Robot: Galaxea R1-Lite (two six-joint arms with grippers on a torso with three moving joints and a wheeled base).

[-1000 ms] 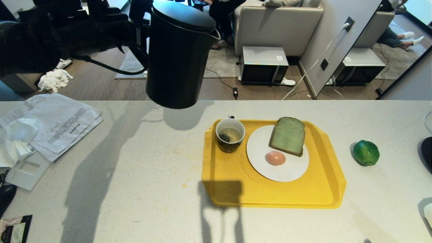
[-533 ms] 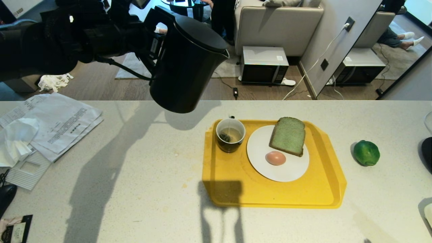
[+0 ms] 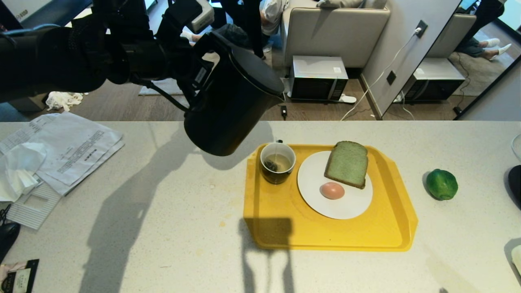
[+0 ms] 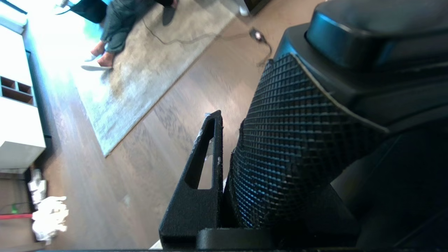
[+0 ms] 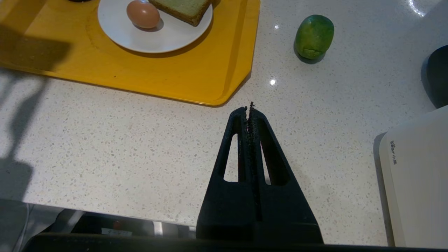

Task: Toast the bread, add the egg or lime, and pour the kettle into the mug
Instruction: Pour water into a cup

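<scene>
The black kettle [image 3: 228, 110] hangs tilted above the counter, with its spout leaning toward the mug [image 3: 277, 162]. My left gripper [image 3: 198, 75] is shut on its handle [image 4: 297, 140], with one finger [image 4: 210, 147] showing beside it. No stream shows from the spout. The mug holds pale liquid and a tea bag on the yellow tray [image 3: 325, 236]. The green bread [image 3: 346, 163] and the egg [image 3: 332, 190] lie on the white plate [image 3: 350, 205]. To the right of the tray the lime [image 3: 441, 184] rests on the counter. My right gripper [image 5: 249, 108] is shut and empty near the counter's front right.
Papers [image 3: 61, 150] cover the counter's left side. A white appliance [image 5: 416, 175] and a dark object [image 5: 437, 77] stand at the right edge. Beyond the counter's far edge a microwave [image 3: 317, 77] sits on the floor.
The left arm has carried the kettle right and down toward the mug and tipped it further, spout leading. The right arm has not moved.
</scene>
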